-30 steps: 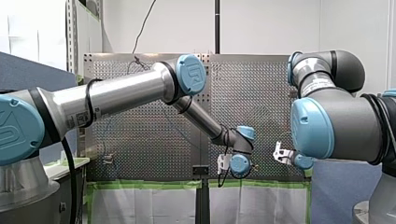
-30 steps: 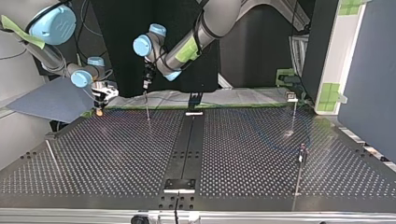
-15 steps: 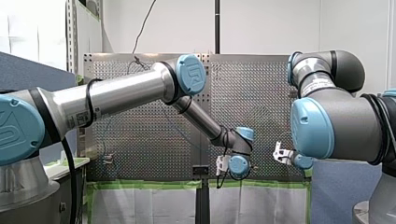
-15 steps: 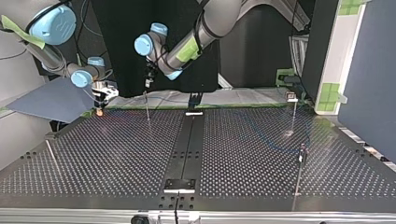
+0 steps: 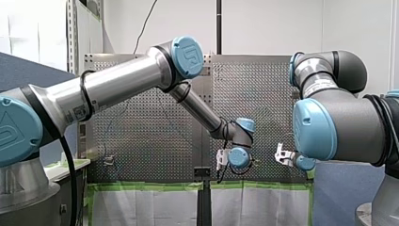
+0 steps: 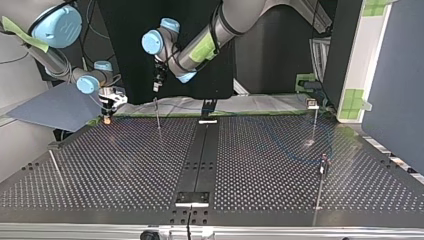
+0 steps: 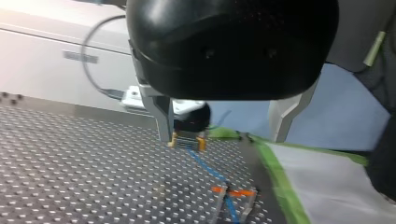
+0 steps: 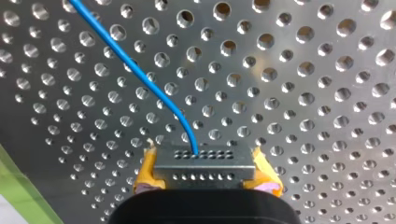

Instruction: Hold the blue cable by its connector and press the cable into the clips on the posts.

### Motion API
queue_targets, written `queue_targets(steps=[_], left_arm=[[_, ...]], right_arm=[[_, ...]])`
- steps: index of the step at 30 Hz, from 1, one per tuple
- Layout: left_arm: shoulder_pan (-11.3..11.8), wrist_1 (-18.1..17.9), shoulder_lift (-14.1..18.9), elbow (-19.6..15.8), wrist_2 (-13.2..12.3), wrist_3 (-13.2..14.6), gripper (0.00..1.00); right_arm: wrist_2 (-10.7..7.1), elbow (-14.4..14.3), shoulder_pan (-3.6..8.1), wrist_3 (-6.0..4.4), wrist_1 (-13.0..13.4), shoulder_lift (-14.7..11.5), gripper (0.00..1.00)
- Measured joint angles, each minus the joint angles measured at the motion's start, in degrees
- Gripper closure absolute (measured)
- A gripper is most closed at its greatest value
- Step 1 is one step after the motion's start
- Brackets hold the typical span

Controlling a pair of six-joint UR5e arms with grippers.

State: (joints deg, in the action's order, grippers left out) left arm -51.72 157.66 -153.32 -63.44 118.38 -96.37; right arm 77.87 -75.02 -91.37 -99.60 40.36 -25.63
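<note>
1. The blue cable [image 8: 140,74] runs across the perforated table [image 8: 303,70] from its connector [image 8: 204,161].
2. My right gripper [image 8: 204,175] clamps the connector between yellow pads [image 8: 145,173].
3. My left gripper [image 7: 223,139] hangs above a post [image 6: 158,115], fingers spread, empty.

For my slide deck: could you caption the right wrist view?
My right tool, yellow pads clamped on the grey connector, blue cable arcing away over the perforated table.

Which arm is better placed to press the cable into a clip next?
Left, probably. My left gripper is open and free, hanging above the clip. My right gripper is shut on the connector, anchoring the blue cable.
</note>
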Motion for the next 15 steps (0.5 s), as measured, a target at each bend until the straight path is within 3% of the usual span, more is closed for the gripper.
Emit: queue_targets(steps=[7,15], left_arm=[[-0.2,-2.1,3.2,-3.2,-0.4,-2.1,0.00],[-0.9,1.1,7.2,-7.3,-0.3,-2.8,0.00]], right_arm=[[-0.04,0.0,-0.22,-0.05,-0.1,0.0,1.00],[-0.59,0.0,-0.29,-0.28,-0.2,0.0,1.00]])
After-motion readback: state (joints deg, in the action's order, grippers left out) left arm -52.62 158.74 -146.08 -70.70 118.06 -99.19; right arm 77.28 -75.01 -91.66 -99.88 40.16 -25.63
